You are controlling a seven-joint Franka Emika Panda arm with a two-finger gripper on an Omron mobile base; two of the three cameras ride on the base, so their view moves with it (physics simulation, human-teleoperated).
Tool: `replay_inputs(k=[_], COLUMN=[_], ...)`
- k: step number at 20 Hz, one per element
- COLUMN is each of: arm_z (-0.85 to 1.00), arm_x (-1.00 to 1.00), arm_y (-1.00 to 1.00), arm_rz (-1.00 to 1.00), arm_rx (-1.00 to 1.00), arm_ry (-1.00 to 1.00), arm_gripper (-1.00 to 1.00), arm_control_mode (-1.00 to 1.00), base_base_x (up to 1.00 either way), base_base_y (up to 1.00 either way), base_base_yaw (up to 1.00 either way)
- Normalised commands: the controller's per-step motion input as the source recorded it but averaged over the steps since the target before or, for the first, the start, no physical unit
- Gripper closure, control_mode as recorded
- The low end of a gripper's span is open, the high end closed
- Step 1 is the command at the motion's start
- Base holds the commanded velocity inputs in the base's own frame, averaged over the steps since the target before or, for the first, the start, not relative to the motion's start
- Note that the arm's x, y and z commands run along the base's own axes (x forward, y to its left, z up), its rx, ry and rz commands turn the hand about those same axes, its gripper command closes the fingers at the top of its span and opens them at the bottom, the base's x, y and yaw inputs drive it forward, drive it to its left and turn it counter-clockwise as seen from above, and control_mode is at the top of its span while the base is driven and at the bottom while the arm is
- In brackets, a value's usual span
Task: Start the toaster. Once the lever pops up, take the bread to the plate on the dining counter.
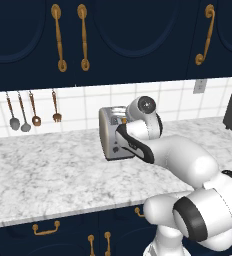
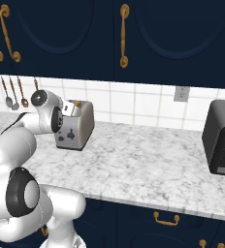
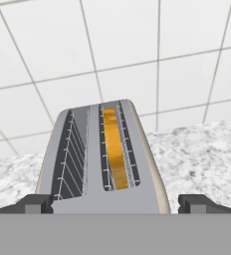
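Grey-silver metal catches your eye first: one two-slot toaster (image 3: 102, 164) stands on the marbled kitchen counter (image 1: 43, 175), close to the white tiled wall (image 3: 137, 50). From the hand camera you look down along its top. The left slot is dark and bare; the right slot holds one slice of bread (image 3: 115, 149), golden with orange-brown crust, sunk inside. Your gripper (image 3: 117, 204) hovers just above the toaster's near end, its two dark finger tips (image 3: 194, 203) spread wide to either side and pinching nothing.

From the base cameras you see one black appliance (image 2: 223, 138) far to the right on the same counter, well apart from the toaster. Four utensils (image 1: 30, 112) hang on the wall to the left. Navy cabinets (image 1: 113, 35) with gold handles hang above.
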Motion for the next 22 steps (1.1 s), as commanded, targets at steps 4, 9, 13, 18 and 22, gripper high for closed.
replay_inputs(k=[4, 9, 13, 18, 22], arm_z=[0.0, 0.0, 0.0, 0.0, 0.0], arm_x=[0.0, 0.0, 0.0, 0.0, 0.0], arm_y=[0.0, 0.0, 0.0, 0.0, 0.0], arm_rz=[0.0, 0.0, 0.0, 0.0, 0.0], arm_rx=[0.0, 0.0, 0.0, 0.0, 0.0], arm_ry=[0.0, 0.0, 0.0, 0.0, 0.0], arm_gripper=[-1.0, -1.0, -1.0, -1.0, -1.0], arm_control_mode=[-1.0, -1.0, -1.0, -1.0, -1.0], base_base_x=[0.0, 0.0, 0.0, 0.0, 0.0], base_base_y=[0.0, 0.0, 0.0, 0.0, 0.0], base_base_yaw=[0.0, 0.0, 0.0, 0.0, 0.0])
